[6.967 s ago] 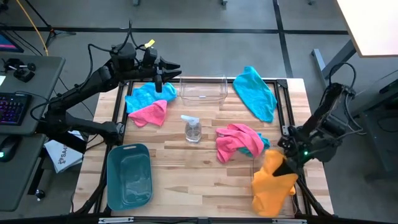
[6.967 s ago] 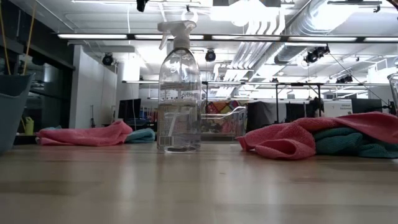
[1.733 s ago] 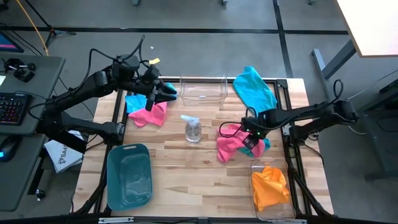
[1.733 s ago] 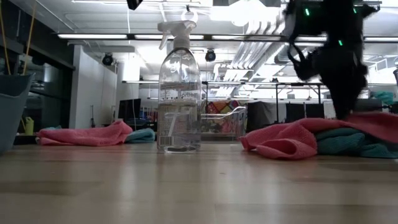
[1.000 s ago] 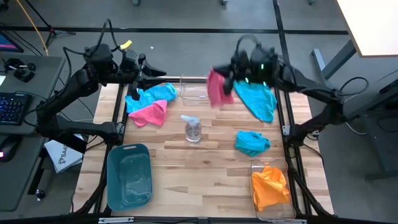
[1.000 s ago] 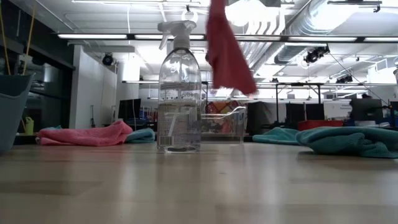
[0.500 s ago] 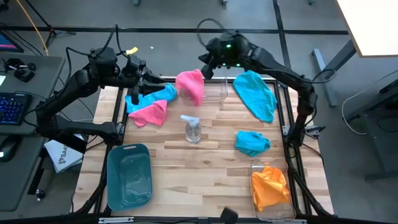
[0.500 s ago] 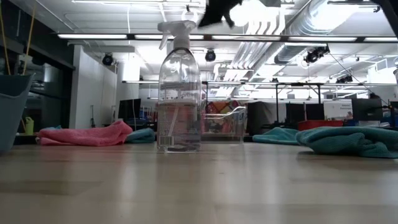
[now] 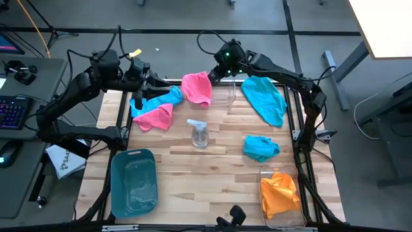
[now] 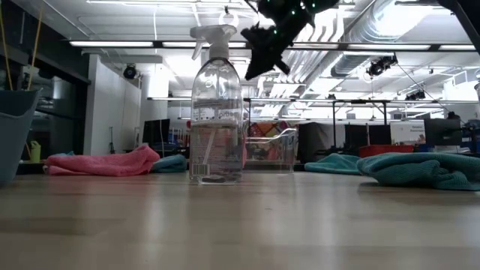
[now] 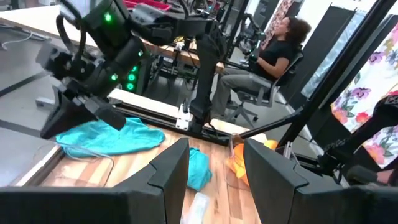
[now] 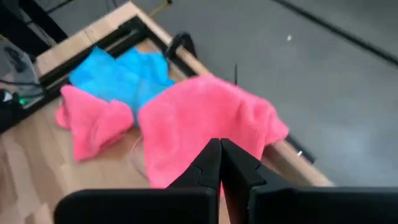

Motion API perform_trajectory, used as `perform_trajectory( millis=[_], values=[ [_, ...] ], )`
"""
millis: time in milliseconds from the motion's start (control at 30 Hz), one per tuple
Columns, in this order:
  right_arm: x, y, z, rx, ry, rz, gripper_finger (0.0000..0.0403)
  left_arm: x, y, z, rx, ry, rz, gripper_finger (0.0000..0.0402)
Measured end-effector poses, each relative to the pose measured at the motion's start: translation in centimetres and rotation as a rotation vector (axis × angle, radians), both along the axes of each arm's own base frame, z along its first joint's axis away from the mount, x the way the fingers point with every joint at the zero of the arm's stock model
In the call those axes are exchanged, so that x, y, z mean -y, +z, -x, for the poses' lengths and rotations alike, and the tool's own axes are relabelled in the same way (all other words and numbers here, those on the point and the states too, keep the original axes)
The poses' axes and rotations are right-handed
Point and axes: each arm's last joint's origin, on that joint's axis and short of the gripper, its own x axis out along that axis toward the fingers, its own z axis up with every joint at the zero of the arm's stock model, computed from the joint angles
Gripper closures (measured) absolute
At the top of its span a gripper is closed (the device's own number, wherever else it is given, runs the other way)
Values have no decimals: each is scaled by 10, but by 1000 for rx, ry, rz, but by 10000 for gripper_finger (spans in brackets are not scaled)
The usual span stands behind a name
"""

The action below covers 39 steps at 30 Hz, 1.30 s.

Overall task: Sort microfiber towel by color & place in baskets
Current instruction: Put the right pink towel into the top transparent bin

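My right gripper [image 9: 217, 72] [image 12: 219, 146] is shut and hovers over the left end of the clear far basket [image 9: 217, 95]. A pink towel [image 9: 196, 88] [image 12: 199, 127] lies draped over that end of the basket, apart from the fingers. In the low view this gripper [image 10: 253, 69] hangs well above the basket with nothing beneath it. My left gripper [image 9: 152, 84] [image 11: 214, 168] is open, raised over a teal-blue towel [image 9: 158, 99] and a pink towel [image 9: 153, 116] at the far left. Two more teal-blue towels lie far right [image 9: 265, 96] and mid right [image 9: 261, 147].
A clear spray bottle [image 9: 199, 133] [image 10: 216, 112] stands mid-table. The opaque teal basket [image 9: 134, 182] sits near left. The clear near-right basket [image 9: 281, 205] holds an orange towel [image 9: 280, 192]. A person [image 11: 273, 56] sits beyond the table's right side.
The right gripper swung toward the table's left along the far edge, carrying the pink towel, which hung from it. The towel now lies draped over the far basket's left end, no longer hanging from the gripper. In the last half second the gripper came down a little.
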Motion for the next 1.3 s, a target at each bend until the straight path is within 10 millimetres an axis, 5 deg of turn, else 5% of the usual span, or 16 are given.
perform_trajectory(
  millis=[300, 500, 800, 1000, 1300],
  values=[
    [3, -68, -1, 86, -102, -249, 243, 0, -3, 0, -27, 6, 28, 259],
    [7, -90, -16, 175, -147, -171, 157, -1, -3, 0, -30, 40, 21, 259],
    [29, -113, -59, -111, -120, -95, 149, -2, -3, 0, -29, 69, 68, 259],
    [40, -113, -66, -232, -192, -14, 149, -1, -3, 1, -28, 69, 68, 259],
    [44, -154, -75, -276, -273, -110, 149, -1, -4, 1, -31, 72, 86, 259]
  ],
)
